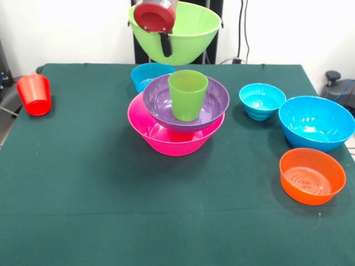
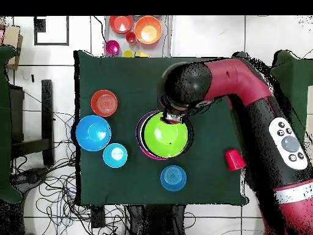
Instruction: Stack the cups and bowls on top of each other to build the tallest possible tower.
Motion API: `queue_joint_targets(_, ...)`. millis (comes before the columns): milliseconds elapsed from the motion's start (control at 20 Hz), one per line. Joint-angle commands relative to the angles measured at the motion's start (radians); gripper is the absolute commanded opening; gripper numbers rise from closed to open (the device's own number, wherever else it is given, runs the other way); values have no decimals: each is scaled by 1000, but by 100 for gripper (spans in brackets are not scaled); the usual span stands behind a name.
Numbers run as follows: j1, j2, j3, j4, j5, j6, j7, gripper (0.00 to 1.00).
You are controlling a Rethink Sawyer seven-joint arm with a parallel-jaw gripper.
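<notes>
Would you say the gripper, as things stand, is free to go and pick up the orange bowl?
Probably not yet: the gripper already holds the lime green bowl above the tower. The orange bowl itself sits alone on open cloth, with nothing on or over it.

Your arm (image 2: 257, 104) reaches across the table from the base side, its red links bending at a dark rounded joint (image 2: 186, 82) that sits above the middle of the table. In the front view your gripper (image 1: 165, 44) hangs at the top of the frame, high above the tabletop, with one dark finger (image 1: 165, 45) showing against the lime green bowl (image 1: 183, 33) it carries aloft by the rim. The jaws stand clamped on that rim.
</notes>
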Motion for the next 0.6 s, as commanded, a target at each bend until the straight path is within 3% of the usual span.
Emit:
queue_joint_targets(50, 26, 111, -40, -101, -20, 94, -242, 0)
queue_joint_targets(350, 30, 141, -40, -91, -26, 73, -230, 0)
queue_joint_targets(600, 23, 123, -29, -51, -16, 60, -197, 0)
